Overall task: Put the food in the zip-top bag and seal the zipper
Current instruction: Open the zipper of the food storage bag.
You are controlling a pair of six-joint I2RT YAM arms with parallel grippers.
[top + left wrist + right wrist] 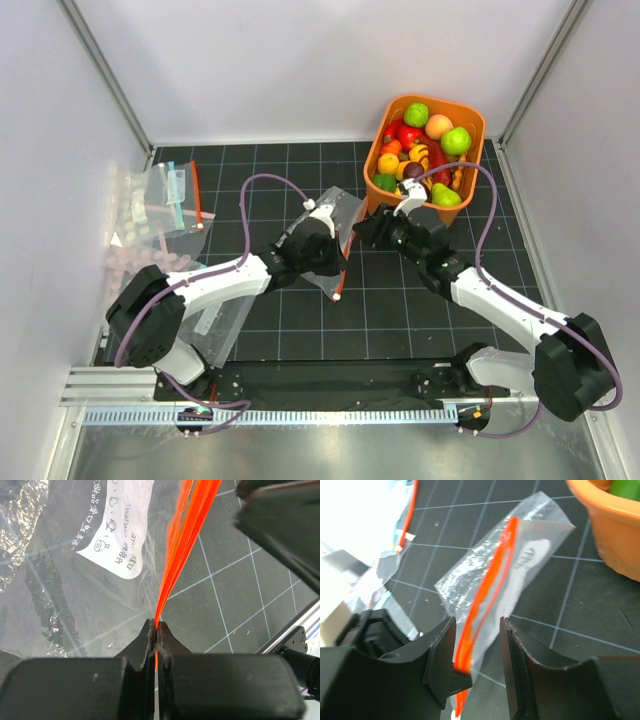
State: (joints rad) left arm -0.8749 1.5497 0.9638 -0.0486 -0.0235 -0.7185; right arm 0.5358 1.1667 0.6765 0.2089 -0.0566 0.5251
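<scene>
The zip-top bag (338,212) is held up above the dark mat at the centre, with its white label (117,530) showing. My left gripper (326,260) is shut on its orange-red zipper (186,535); the strip runs straight out from between the closed jaws (156,625). My right gripper (363,232) is open, and its jaws (476,625) stand on either side of the zipper (490,587) without touching it. The food (425,150), green, red, yellow, orange and peach toy fruits, fills an orange basket (472,115) at the back right. I see no food in the bag.
A second clear bag with a teal edge (175,200) lies at the back left, and more clear plastic (215,320) lies under the left arm. The basket's rim (607,527) is close behind the right gripper. White walls enclose the mat.
</scene>
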